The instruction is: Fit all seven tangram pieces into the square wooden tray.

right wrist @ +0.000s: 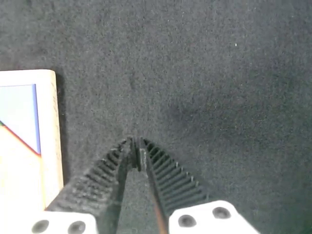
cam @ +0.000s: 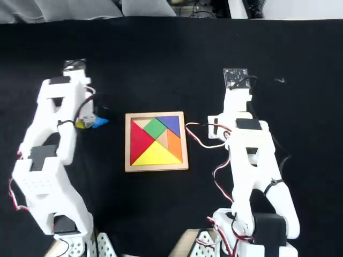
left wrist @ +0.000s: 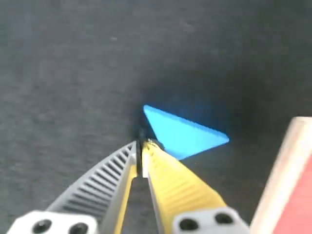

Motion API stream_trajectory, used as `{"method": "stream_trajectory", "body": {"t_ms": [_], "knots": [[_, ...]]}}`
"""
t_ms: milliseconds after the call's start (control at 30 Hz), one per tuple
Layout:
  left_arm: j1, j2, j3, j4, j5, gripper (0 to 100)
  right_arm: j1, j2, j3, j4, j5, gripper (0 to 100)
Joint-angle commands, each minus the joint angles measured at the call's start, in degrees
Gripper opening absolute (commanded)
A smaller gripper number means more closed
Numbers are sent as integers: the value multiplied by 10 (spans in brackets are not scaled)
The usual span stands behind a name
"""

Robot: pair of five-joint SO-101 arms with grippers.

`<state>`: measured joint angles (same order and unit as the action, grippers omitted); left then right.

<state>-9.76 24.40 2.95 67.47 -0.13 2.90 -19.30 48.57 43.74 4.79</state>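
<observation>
Square wooden tray (cam: 156,167) awaits the small light-blue triangular piece (left wrist: 183,134) lying near it, whose corner the left gripper (left wrist: 140,148) seemingly pinches between its closed tips; right gripper (right wrist: 135,148) closed, empty.

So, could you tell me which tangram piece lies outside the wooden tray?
The light blue triangle: it lies on the black cloth by the left gripper, while the others sit in the tray.

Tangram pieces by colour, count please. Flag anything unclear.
Red triangle: 1
Yellow triangle: 1
Green square: 1
Orange piece: 1
Dark blue triangle: 1
Light blue triangle, outside the tray: 1
Tan patches in the tray, piece or bare wood unclear: 2
Total: 6 certain pieces.
</observation>
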Motion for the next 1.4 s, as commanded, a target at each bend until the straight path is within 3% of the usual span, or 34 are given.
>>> {"method": "stream_trajectory", "body": {"t_ms": [0,100,267,433,533,700,933,1167,1367], "knots": [[55,-11,-23,35,5,37,-7,-26,-1,-5,4,15],[46,-25,-44,85,5,37,-7,-28,-2,-5,6,15],[-57,-107,-107,185,0,37,-39,-29,-38,-4,96,15],[-189,-207,-107,205,-50,41,-193,-22,-67,10,224,15],[-262,-244,-62,197,-55,114,-313,-22,-68,33,330,24],[-352,-264,48,117,-85,255,-425,-22,-97,3,361,154],[-424,-269,248,3,-89,271,-436,117,-255,9,363,209],[-436,-270,435,-156,-75,271,-469,354,-488,98,392,208],[-466,-298,458,-173,-75,271,-486,552,-748,273,484,208]]}}
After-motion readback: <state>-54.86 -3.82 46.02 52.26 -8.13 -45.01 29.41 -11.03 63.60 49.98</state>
